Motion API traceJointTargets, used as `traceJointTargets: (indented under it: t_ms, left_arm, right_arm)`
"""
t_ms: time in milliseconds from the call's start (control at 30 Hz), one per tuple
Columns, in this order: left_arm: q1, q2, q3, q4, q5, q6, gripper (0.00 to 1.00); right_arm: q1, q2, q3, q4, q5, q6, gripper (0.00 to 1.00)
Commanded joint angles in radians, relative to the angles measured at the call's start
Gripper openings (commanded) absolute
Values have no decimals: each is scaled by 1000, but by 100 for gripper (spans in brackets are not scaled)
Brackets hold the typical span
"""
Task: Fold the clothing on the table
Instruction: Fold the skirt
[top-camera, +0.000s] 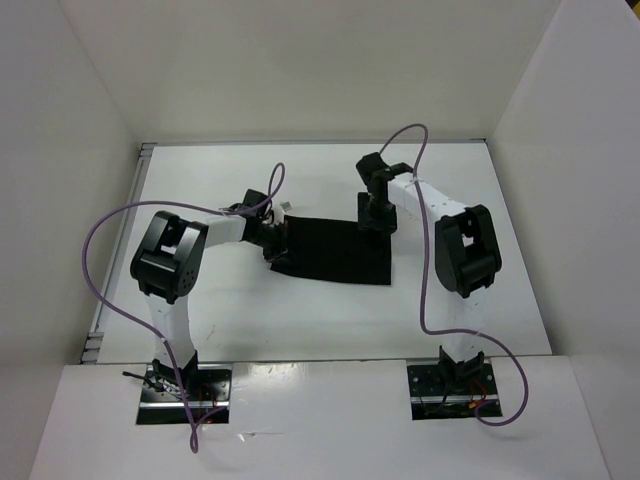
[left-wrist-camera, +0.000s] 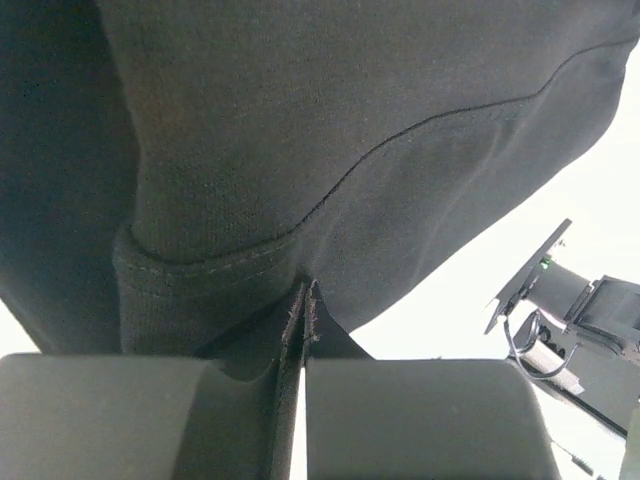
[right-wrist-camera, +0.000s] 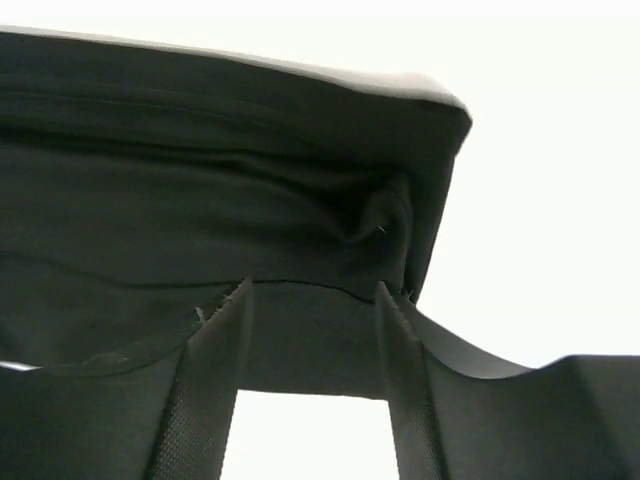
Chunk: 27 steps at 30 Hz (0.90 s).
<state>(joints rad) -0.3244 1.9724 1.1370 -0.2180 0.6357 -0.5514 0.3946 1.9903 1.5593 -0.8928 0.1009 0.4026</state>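
The black clothing (top-camera: 335, 250) lies on the white table (top-camera: 300, 320) as a flat, roughly rectangular piece between the two arms. My left gripper (top-camera: 274, 244) is at its left edge. In the left wrist view the jaws (left-wrist-camera: 305, 292) are pressed together, the tips pinching the clothing (left-wrist-camera: 330, 120) just below a stitched hem. My right gripper (top-camera: 378, 218) sits at the far right corner. In the right wrist view it (right-wrist-camera: 312, 290) is open, its fingers (right-wrist-camera: 215, 370) straddling a layered edge of the clothing (right-wrist-camera: 200, 200), and a strip of fabric spans the gap between them.
White walls enclose the table on the left, back and right. Purple cables (top-camera: 428, 250) loop from both arms above the surface. The right arm's black parts (left-wrist-camera: 570, 310) show at the right of the left wrist view. Bare table surrounds the clothing on every side.
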Motion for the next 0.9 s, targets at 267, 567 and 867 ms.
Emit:
traceJointTargets:
  t_ms: [267, 567, 867]
  left_arm:
    - [36, 68, 167, -53, -97, 18, 7]
    - [45, 147, 279, -96, -128, 27, 8]
    - [45, 158, 279, -96, -137, 27, 9]
  right_arm:
    - [-5, 100, 270, 109, -131, -358, 54]
    - [-26, 237, 372, 88, -331, -478, 38]
    - [-26, 262, 341, 107, -429, -487, 36]
